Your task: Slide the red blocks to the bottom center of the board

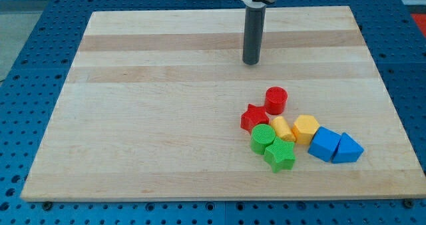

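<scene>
My tip (251,62) rests on the wooden board (146,105) in the upper middle, well above the cluster of blocks and apart from them. A red cylinder (276,100) stands below and a little right of the tip. A red star (254,118) lies just below-left of the cylinder, close to it. Both red blocks sit at the top of a cluster in the lower right part of the board.
Below the red blocks lie a green cylinder (263,138), a green star (280,156), two yellow blocks (283,128) (305,128), a blue cube (324,144) and a blue triangular block (348,149). The board rests on a blue perforated table (26,38).
</scene>
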